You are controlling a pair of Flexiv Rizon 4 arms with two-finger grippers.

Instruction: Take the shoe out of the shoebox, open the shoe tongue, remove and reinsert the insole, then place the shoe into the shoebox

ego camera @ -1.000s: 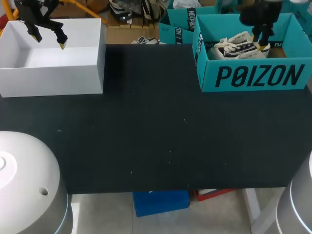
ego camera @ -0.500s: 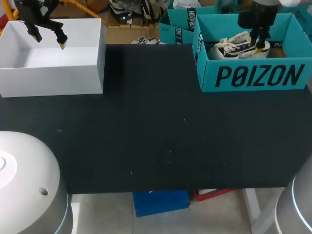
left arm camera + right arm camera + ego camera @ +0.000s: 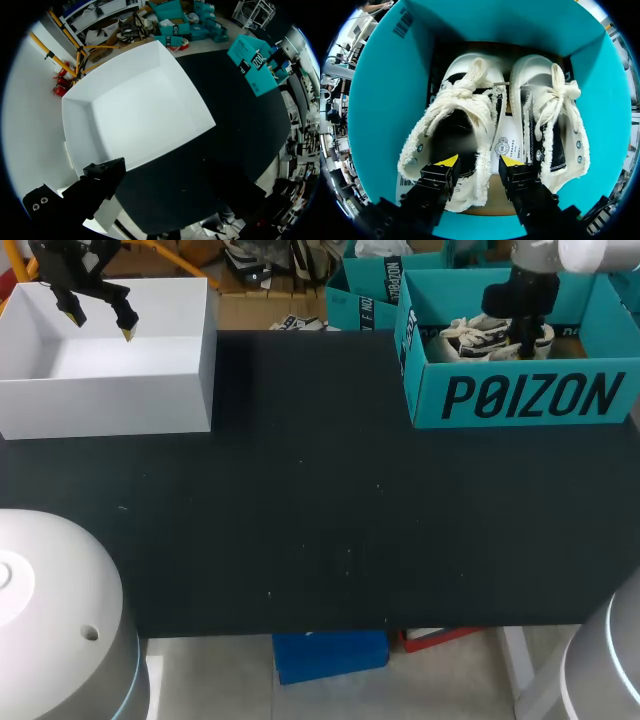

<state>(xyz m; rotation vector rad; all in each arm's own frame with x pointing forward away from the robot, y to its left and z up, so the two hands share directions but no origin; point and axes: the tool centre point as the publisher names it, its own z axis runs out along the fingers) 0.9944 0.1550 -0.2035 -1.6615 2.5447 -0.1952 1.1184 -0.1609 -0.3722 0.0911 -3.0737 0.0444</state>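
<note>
The right gripper [image 3: 479, 161] hangs low inside the teal cardboard shoebox [image 3: 380, 100], its fingers spread and holding nothing. One yellow fingertip [image 3: 448, 161] sits over the mouth of a black canvas sneaker with frayed cream edging and cream laces [image 3: 465, 107]. The other lies over the gap beside the matching second sneaker [image 3: 545, 125], so the first sneaker's inner side wall stands between the fingers. Whether either tip touches it I cannot tell. The left gripper [image 3: 101, 326] hovers, fingers apart and empty, above the open white cardboard box [image 3: 110, 405] on the black table [image 3: 320, 520].
</note>
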